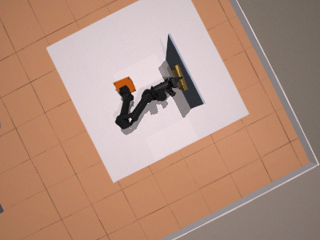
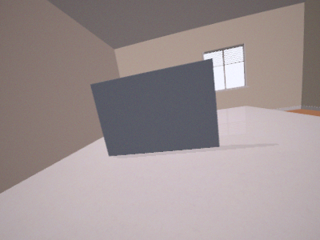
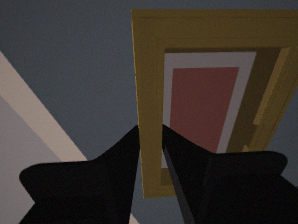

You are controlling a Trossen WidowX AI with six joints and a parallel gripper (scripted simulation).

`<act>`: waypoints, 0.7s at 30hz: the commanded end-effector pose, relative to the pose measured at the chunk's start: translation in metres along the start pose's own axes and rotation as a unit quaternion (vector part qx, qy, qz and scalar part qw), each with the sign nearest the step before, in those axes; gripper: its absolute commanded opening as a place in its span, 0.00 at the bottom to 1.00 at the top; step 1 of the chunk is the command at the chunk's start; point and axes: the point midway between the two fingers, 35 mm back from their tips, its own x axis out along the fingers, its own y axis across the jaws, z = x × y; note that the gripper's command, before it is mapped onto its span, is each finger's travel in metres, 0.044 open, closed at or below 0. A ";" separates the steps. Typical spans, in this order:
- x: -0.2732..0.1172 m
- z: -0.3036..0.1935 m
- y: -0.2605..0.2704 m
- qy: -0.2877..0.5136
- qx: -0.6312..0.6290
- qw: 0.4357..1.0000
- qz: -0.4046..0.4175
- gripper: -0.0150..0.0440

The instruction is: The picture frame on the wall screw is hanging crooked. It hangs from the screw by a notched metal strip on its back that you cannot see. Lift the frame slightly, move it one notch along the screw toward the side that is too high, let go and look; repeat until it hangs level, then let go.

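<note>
The picture frame [image 1: 176, 71] [image 3: 210, 30] is gold with a white mat and a red picture. It is in front of the dark blue-grey wall board [image 1: 172, 50] [image 3: 75, 50]. My gripper [image 1: 179, 80] [image 3: 149, 128] is shut on the frame's side bar, the left one in the wrist view, near that bar's lower part in the view. One finger is on the outer side and the other inside the opening. The screw and the notched strip are hidden behind the frame. How far the frame tilts I cannot tell from these angles. The exterior view shows only the board's blank back [image 2: 160, 112].
The board stands on a white table top [image 1: 92, 120] [image 2: 160, 192]. The arm reaches across from its orange base plate [image 1: 130, 82], bent at the elbow. The board's edge shows at the left in the wrist view.
</note>
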 end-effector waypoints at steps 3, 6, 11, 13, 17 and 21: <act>0.000 0.000 0.007 0.001 -0.001 1.000 0.007 0.25; 0.000 0.000 0.008 0.001 -0.001 1.000 0.007 0.25; 0.000 0.000 0.008 0.001 -0.001 1.000 0.007 0.25; 0.000 0.000 0.009 0.001 -0.001 1.000 0.007 0.25; 0.000 0.000 0.009 0.001 -0.001 1.000 0.007 0.25; 0.000 0.000 0.008 0.001 -0.001 1.000 0.007 0.25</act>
